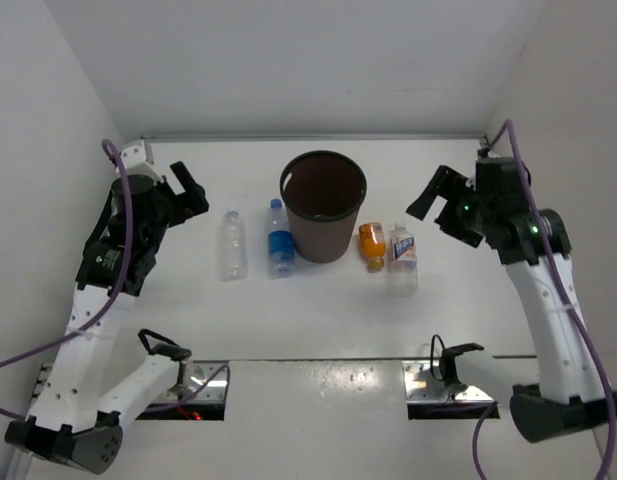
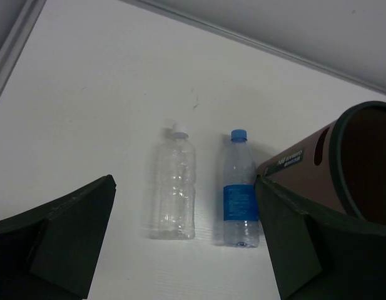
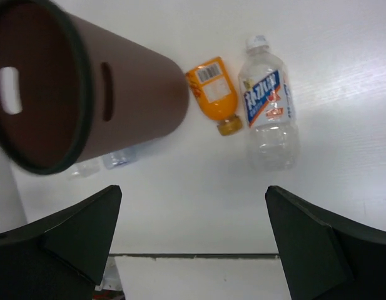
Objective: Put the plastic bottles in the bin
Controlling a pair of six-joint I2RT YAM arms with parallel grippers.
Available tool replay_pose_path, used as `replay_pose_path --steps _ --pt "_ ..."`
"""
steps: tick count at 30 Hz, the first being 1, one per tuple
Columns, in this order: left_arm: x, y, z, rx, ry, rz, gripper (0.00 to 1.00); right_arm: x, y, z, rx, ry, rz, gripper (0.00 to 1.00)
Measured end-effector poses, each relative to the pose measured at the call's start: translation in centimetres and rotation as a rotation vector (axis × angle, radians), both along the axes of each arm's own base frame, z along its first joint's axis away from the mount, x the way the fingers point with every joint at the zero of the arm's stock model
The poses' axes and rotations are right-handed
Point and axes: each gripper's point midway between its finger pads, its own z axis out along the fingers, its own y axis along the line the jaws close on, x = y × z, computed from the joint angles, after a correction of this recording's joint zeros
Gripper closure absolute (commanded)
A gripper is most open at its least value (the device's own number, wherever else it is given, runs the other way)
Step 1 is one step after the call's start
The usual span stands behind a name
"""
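Plastic bottles flank a round, tapered brown bin.

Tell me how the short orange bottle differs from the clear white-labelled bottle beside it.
The short orange plastic bottle is coloured and shorter; the clear white-labelled plastic bottle is see-through and longer. The orange bottle's cap points opposite to the clear bottle's. Both lie side by side beside the round brown bin.

Nothing reads clearly; the orange bottle bears a barcode.
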Motion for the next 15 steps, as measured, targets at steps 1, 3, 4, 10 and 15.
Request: replay_pose_path --steps 1,3,4,10,15 --pt "0.0 -0.3 -0.2 0.001 0.004 -0.012 0.0 0.5 0.0 -1.1 -0.013 0.048 -0.004 0.0" --pt "0.0 -1.0 -1.0 0.001 0.023 -0.034 0.0 1.6 -0.2 -4.0 -0.047 0.167 -0.016 0.0" --pt "-0.1 -1.3 -1.8 0.001 0.041 -0.043 0.0 2.0 -0.3 -5.8 -0.067 0.235 -0.021 0.0" --pt "-0.2 -2.2 -8.0 0.004 0.2 -0.049 0.0 1.0 -1.5 -14.2 -0.169 0.516 -0.047 0.0" --pt "-0.2 -4.8 -9.8 -0.057 0.26 -0.134 0.0 0.3 -1.8 -16.6 -0.195 0.61 -0.048 0.0"
